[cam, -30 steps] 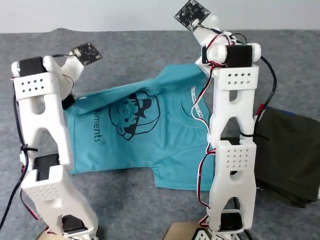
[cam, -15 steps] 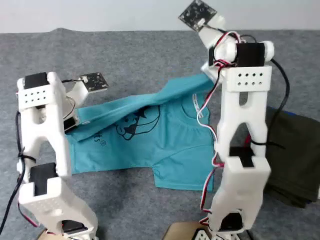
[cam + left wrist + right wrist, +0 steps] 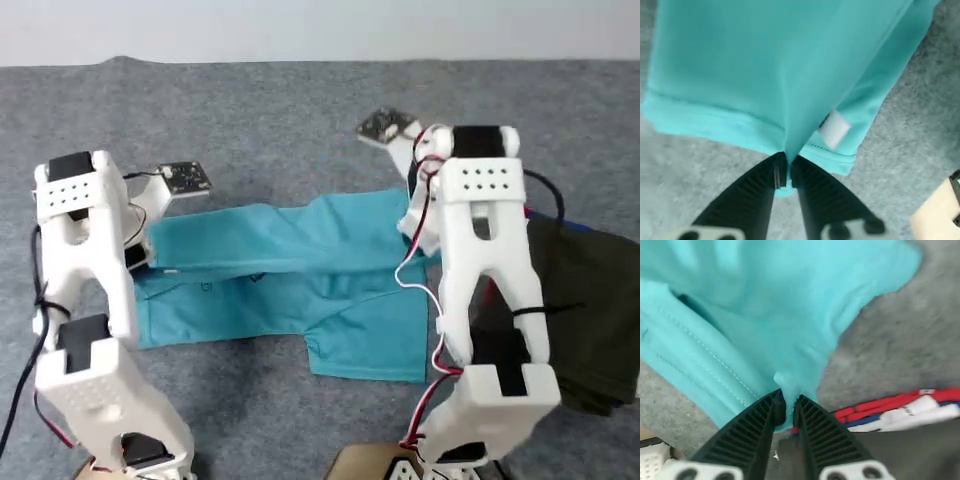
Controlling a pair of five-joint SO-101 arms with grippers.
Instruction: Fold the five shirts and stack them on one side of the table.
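A teal shirt (image 3: 300,275) lies on the grey table, its far half folded over toward the front so the print is hidden. My left gripper (image 3: 786,167) is shut on the teal shirt's hem (image 3: 715,117) at the shirt's left end, beside a white tag (image 3: 834,127). My right gripper (image 3: 787,407) is shut on the teal cloth (image 3: 765,305) at the shirt's right end, near the stack. In the high view the left arm (image 3: 85,260) stands by the left edge of the shirt and the right arm (image 3: 485,250) by its right edge.
A stack of folded shirts with a dark olive one on top (image 3: 590,300) lies at the right side of the table. Red, white and blue cloth edges (image 3: 900,410) show under it. Grey tabletop (image 3: 250,120) stretches behind the shirt.
Both arms have pulled the far edge of the teal shirt toward the front and lowered it, folding the shirt over itself and covering the print.
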